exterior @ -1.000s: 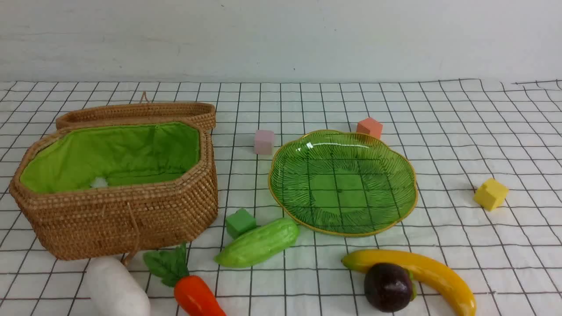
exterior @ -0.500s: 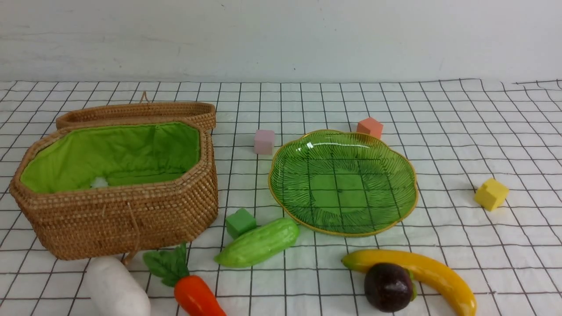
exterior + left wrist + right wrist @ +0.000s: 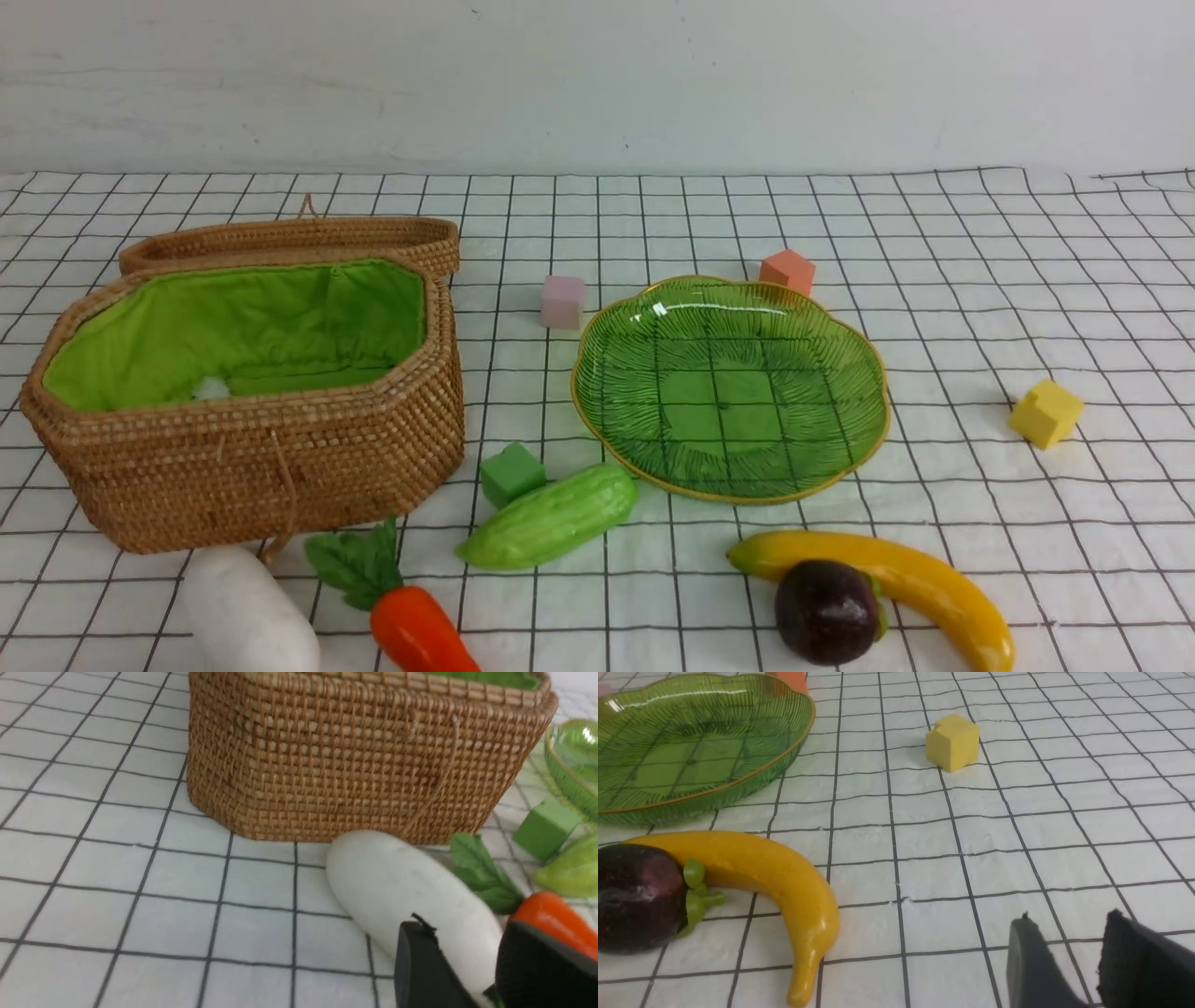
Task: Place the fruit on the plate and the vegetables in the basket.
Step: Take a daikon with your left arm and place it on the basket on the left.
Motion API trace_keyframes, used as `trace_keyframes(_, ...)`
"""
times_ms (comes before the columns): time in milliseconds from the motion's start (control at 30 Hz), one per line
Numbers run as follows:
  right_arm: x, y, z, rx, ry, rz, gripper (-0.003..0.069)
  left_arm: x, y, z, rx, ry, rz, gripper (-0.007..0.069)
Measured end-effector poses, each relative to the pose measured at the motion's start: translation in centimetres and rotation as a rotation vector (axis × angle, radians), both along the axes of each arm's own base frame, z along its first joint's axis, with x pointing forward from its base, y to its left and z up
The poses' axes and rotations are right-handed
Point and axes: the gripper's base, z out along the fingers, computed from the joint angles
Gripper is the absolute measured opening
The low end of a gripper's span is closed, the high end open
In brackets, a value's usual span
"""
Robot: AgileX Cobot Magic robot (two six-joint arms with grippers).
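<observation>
Checked cloth (image 3: 1027, 280) carries radish (image 3: 247, 611), carrot (image 3: 415, 630) and gourd (image 3: 546, 518) at its near edge by the wicker basket (image 3: 271, 467). The banana (image 3: 896, 579) and purple fruit (image 3: 826, 611) lie before the plate (image 3: 728, 392). Left gripper (image 3: 460, 924) hangs low at the radish, right gripper (image 3: 1069, 917) near the banana, both narrowly parted, empty.

Left hand (image 3: 461, 931): only two fingers show, lower right of left wrist frame. Both black, flat, blade-like, widening toward frame bottom. Finger nearer frame centre: smooth matte face, small ragged tuft at tip. Other finger: finely textured pad face, slanted upper edge.

Right hand (image 3: 1069, 921): matching pair of fingers, lower right of right wrist frame. One dark grey, smooth, tiny nick at tip. Other black, finely textured pad, paler grey strip along side edge.
</observation>
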Motion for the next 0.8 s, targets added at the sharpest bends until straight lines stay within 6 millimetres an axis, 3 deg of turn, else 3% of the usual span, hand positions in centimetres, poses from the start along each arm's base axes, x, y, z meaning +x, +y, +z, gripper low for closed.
trace_keyframes(200,0.0,0.0,0.0,0.0,0.0,0.0,0.0244,0.2,0.1,2.5,-0.427,-0.241,0.05,0.0239)
trace_keyframes(333,0.0,0.0,0.0,0.0,0.0,0.0,0.0244,0.0,0.9,4.4,-0.494,-0.451,0.089,0.0239)
trace_keyframes(500,0.0,0.0,0.0,0.0,0.0,0.0,0.0244,-2.1,1.1,12.1,-0.484,-0.703,0.048,0.0239)
trace_keyframes(567,0.0,0.0,0.0,0.0,0.0,0.0,0.0244,-2.7,0.9,16.2,-0.471,-0.722,0.02,0.0239)
trace_keyframes(633,0.0,0.0,0.0,0.0,0.0,0.0,0.0244,-2.5,0.7,17.9,-0.461,-0.689,0.007,0.0239)
trace_keyframes(667,0.0,0.0,0.0,0.0,0.0,0.0,0.0244,-2.2,0.4,21.0,-0.449,-0.638,-0.02,0.0239)
trace_keyframes(700,0.0,0.0,0.0,0.0,0.0,0.0,0.0244,-2.2,0.3,21.3,-0.445,-0.628,-0.023,0.0239)
trace_keyframes(767,0.0,0.0,0.0,0.0,0.0,0.0,0.0244,-0.2,-0.3,23.1,-0.394,-0.449,-0.046,0.0239)
trace_keyframes(800,0.0,0.0,0.0,0.0,0.0,0.0,0.0244,-0.4,-0.3,23.4,-0.39,-0.457,-0.047,0.0239)
